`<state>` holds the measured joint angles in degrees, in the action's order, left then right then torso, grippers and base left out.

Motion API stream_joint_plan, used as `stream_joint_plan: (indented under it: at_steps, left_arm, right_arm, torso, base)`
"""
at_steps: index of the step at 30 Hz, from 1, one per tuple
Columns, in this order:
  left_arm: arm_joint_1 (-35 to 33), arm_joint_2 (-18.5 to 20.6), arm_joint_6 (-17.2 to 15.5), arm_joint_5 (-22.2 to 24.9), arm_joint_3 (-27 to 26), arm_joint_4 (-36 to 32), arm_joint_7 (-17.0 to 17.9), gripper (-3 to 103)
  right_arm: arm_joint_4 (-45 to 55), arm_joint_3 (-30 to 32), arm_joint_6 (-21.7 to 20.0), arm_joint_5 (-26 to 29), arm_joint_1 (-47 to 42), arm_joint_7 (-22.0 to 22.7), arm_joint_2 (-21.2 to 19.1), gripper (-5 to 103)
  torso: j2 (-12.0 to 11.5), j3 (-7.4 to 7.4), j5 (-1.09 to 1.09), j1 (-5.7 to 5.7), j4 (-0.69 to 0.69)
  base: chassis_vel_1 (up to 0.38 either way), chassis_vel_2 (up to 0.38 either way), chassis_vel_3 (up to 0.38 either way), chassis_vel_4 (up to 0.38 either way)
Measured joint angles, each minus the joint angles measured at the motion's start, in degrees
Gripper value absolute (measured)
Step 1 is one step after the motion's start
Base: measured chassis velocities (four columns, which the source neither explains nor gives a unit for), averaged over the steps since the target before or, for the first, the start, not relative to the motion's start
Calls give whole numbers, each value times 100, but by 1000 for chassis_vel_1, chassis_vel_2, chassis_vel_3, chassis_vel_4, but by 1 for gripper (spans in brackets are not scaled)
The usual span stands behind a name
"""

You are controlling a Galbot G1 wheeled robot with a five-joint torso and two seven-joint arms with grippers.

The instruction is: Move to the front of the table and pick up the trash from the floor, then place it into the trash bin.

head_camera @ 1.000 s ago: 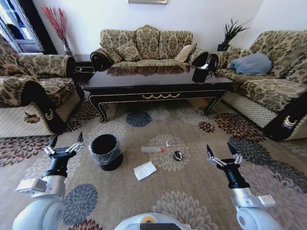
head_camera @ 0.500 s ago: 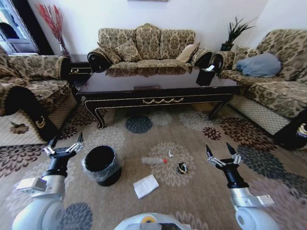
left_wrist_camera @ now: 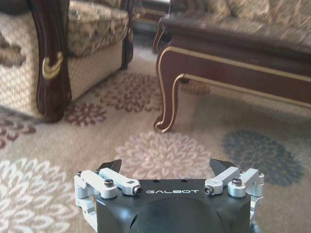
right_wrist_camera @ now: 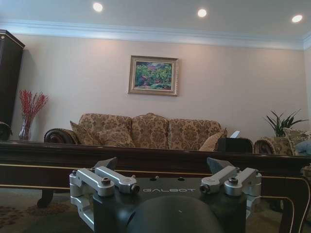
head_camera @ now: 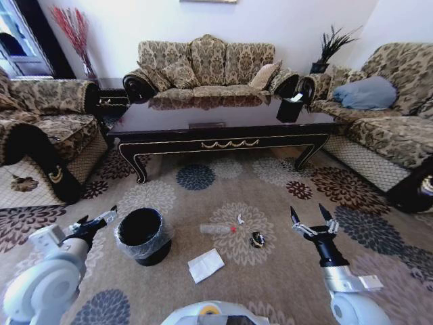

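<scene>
both jaws wide and empty; left gripper sits just beside the bin, so reaching for the bottle could tip it.

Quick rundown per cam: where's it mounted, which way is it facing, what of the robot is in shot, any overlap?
Head: high, looking forward and down at rug, trash bin, bottle and table; left pincer and right pincer in shot.
Left wrist: low, facing the table's leg; own open pincer.
Right wrist: level, facing the sofa across the tabletop; own open pincer.
Shared: table, sofa.
</scene>
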<state>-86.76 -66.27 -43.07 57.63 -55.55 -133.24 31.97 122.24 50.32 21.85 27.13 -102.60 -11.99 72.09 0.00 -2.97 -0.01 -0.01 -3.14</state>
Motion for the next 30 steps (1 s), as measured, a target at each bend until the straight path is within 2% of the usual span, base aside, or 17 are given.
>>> stream_joint_plan:
  at_steps: [6, 13, 19, 24, 30]
  left_arm:
    - [225, 113, 21, -5, 199, 751, -4, 100]
    - [224, 63, 46, -26, 283, 982, -2, 100]
    - [401, 24, 68, -465, 612, 1581, 27, 100]
    - [549, 20, 80, -908, 940, 1814, -311, 100]
    - [666, 24, 93, -1075, 1125, 2030, -401, 100]
  right_arm:
    - [-12, -10, 39, -52, -33, -56, 22, 100]
    - [-51, -23, 72, -98, -41, -74, 45, 100]
    - [-82, -55, 95, -129, -41, -78, 54, 100]
    - [-83, -72, 98, -134, -56, -64, 74, 100]
    - [-116, -72, 109, -133, -53, -59, 50, 100]
  torso:
    - [0, 0, 0, 0, 0]
    - [0, 0, 1, 0, 0]
    - [0, 0, 0, 0, 1]
    - [0, 0, 1, 0, 0]
    - [0, 0, 1, 0, 0]
  base:
    - [0, 0, 0, 0]
    - [0, 0, 0, 0]
    - [0, 0, 0, 0]
    - [0, 0, 0, 0]
    - [0, 0, 0, 0]
